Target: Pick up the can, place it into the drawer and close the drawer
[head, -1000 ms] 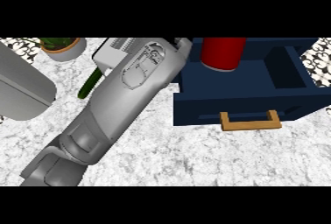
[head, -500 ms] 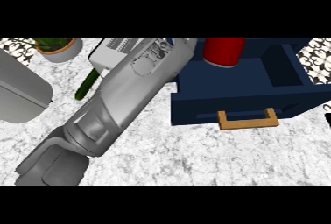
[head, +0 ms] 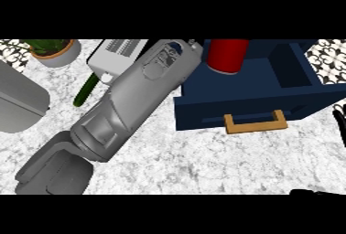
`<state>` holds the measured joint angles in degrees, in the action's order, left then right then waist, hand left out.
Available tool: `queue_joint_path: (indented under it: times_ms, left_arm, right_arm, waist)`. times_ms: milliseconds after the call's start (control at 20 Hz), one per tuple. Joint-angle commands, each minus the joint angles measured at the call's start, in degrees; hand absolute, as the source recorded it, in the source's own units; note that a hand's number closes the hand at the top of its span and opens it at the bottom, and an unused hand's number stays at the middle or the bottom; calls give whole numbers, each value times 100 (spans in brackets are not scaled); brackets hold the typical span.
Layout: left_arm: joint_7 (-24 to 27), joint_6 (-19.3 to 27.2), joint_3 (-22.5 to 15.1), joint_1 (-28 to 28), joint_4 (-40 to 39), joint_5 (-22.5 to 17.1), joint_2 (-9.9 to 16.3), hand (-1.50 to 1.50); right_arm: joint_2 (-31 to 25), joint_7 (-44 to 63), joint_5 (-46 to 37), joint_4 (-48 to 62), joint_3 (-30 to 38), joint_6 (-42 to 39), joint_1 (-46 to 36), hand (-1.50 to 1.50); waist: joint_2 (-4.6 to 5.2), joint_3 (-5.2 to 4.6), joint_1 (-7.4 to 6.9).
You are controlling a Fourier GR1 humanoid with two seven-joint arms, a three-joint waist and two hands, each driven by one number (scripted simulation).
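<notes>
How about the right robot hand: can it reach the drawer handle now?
Probably yes: only bare counter lies between the handle and the right robot hand at the right edge.

Left forearm stretches diagonally from lower left up to the top centre, its hand hidden past the wrist; right hand peeks in at the right edge, only dark fingertips showing

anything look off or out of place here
Nothing is spilled or damaged. The red can hangs tilted above the open navy drawer, not yet set down inside. The left hand carrying it is out of view past the top edge. Otherwise the potted plant stands upright and the white appliance sits normally.
</notes>
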<state>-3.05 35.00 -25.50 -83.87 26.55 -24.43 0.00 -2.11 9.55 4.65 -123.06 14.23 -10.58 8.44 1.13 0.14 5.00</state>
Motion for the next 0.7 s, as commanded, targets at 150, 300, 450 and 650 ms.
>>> queue_joint_path:
  times_ms: [150,300,450,650]
  left_arm:
    - [210,169,-506,22,-150,-282,0,150]
    - [387,172,-597,138,-322,-333,0,150]
    - [623,178,-736,165,-457,-317,0,150]
    - [443,448,-947,132,-440,-423,0,-150]
  right_arm:
    - [-27,-143,127,100,79,-72,-26,-150]
    - [-84,29,1,120,49,10,-161,-150]
    - [8,-204,-161,245,-74,45,-235,-150]
    - [-59,-264,-2,300,17,-67,-195,-150]
  waist:
    - [5,3,95]
    - [24,1,99]
    - [48,1,116]
    - [49,6,244]
